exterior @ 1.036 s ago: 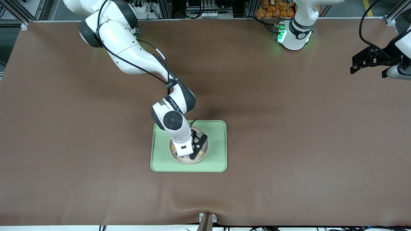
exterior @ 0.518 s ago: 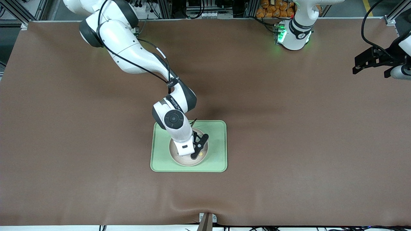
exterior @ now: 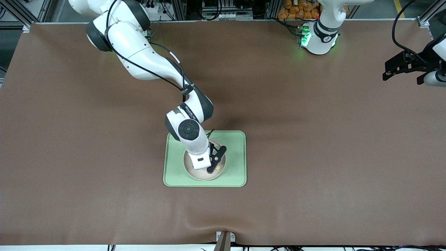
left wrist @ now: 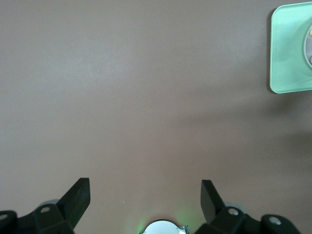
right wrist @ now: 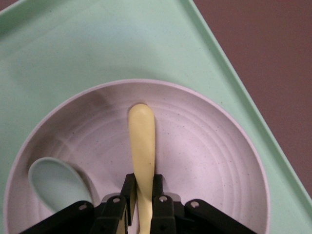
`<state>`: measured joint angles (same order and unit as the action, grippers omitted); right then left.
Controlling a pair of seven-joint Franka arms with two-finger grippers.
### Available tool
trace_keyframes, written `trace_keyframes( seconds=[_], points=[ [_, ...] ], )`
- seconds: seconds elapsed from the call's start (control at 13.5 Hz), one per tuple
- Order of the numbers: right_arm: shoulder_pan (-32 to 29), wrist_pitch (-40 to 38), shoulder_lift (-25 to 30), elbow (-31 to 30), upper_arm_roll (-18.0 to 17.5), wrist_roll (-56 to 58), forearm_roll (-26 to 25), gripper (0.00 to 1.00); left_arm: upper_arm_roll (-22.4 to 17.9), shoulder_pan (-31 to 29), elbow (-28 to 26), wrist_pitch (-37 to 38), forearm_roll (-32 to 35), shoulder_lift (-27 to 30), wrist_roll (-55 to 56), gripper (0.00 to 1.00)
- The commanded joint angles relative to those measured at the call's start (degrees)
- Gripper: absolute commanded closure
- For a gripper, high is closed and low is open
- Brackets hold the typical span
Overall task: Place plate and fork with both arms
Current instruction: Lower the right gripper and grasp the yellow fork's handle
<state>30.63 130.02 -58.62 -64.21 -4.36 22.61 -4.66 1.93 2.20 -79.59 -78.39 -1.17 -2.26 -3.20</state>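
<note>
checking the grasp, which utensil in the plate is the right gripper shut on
The pale-yellow fork; the right gripper pinches its handle. The grey-green spoon lies beside it, untouched.

Brown table (exterior: 313,157), light-green tray (exterior: 237,174) (rounded corners) directly on it

Worktop (exterior: 313,157) cover: brown, matt, leather-like sheet, faint ripples at edge nearest front camera. Tray (right wrist: 87,53): pale green, smooth, soft satin sheen, plastic or silicone look. Plate (right wrist: 204,151): off-white, matt, fine dark speckles, concentric ridges in well. Fork (right wrist: 142,141): pale yellow plastic, smooth, slight gloss. Spoon (right wrist: 53,183): grey-green, smooth, matt plastic. Right hand (right wrist: 142,197): black matt plastic fingers, small screws. Left hand (left wrist: 145,204): same black matt finish. Arm shells (exterior: 139,52): glossy white plastic, dark grey joints.
</note>
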Motion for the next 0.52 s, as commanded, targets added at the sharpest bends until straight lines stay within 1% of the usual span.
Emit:
trace_keyframes(
  seconds=[0.0,0.44],
  points=[
    [0.14,-1.52,-0.09,1.63,-0.21,-0.99,-0.53,1.00,0.09,-0.18,-0.04,0.34,-0.41,0.68,-0.22,0.00],
    [0.22,-2.22,0.35,1.72,-0.38,-0.99,-0.44,1.00,0.09,-0.18,-0.04,0.34,-0.41,0.68,-0.22,0.00]
  ],
)
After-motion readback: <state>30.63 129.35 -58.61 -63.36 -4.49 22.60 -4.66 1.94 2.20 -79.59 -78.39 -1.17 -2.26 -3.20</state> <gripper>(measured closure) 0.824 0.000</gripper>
